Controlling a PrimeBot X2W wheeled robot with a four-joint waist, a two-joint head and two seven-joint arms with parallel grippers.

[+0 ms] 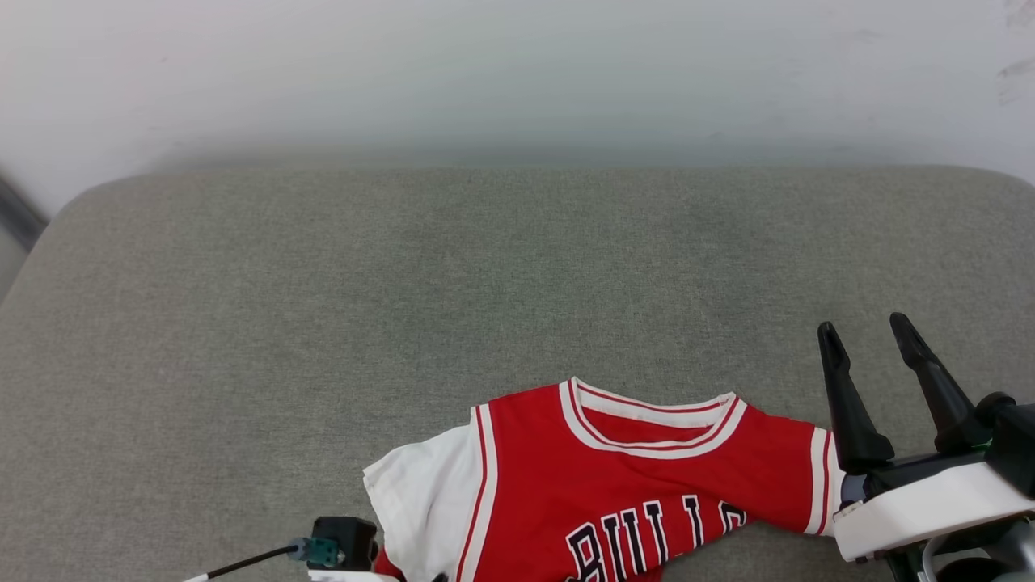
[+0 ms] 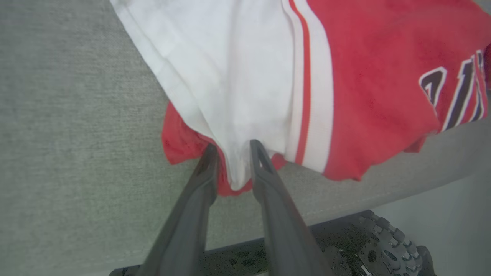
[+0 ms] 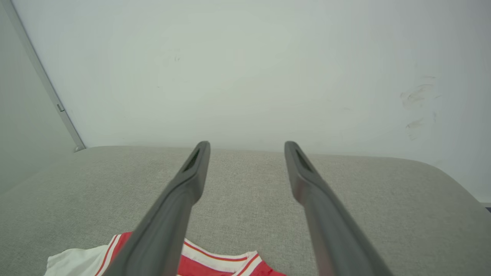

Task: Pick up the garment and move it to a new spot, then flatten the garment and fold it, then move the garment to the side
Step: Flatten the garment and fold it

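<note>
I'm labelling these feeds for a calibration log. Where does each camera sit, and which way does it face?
Head view: on the head, looking forward and down at the garment on the grey cushion; the right gripper shows lower right.
Left wrist view: on the left wrist, looking along the left gripper, opening at the garment's edge.
Right wrist view: on the right wrist, facing the wall across the cushion, between its open fingers.
Shared: all three show the garment and cushion.
</note>
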